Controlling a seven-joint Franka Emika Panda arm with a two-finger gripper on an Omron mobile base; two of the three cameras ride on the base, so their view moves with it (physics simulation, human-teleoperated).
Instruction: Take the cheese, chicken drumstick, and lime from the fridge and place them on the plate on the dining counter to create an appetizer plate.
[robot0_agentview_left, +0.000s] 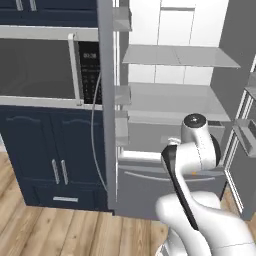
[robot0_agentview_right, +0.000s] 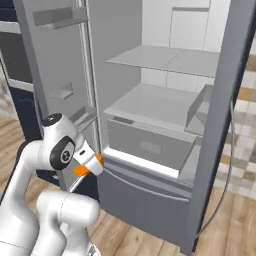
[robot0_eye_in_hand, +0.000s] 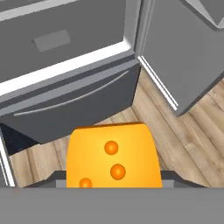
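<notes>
The cheese (robot0_eye_in_hand: 111, 157), a bright orange wedge with darker round spots, sits between my gripper's (robot0_eye_in_hand: 113, 179) fingers, which are shut on it. In the right base view the gripper (robot0_agentview_right: 90, 164) hangs low in front of the open fridge (robot0_agentview_right: 165, 105), and an orange bit of cheese (robot0_agentview_right: 81, 170) shows at its tip. The fridge (robot0_agentview_left: 170, 95) shows bare grey shelves and a closed drawer (robot0_eye_in_hand: 65, 39). The chicken drumstick, lime, plate and dining counter are out of view.
Both fridge doors stand open, the left one (robot0_agentview_left: 107, 100) and the right one (robot0_agentview_right: 225, 125). A microwave (robot0_agentview_left: 40, 70) sits over dark navy cabinets (robot0_agentview_left: 55, 160) to the left. Wooden floor (robot0_eye_in_hand: 183, 144) lies below the hand.
</notes>
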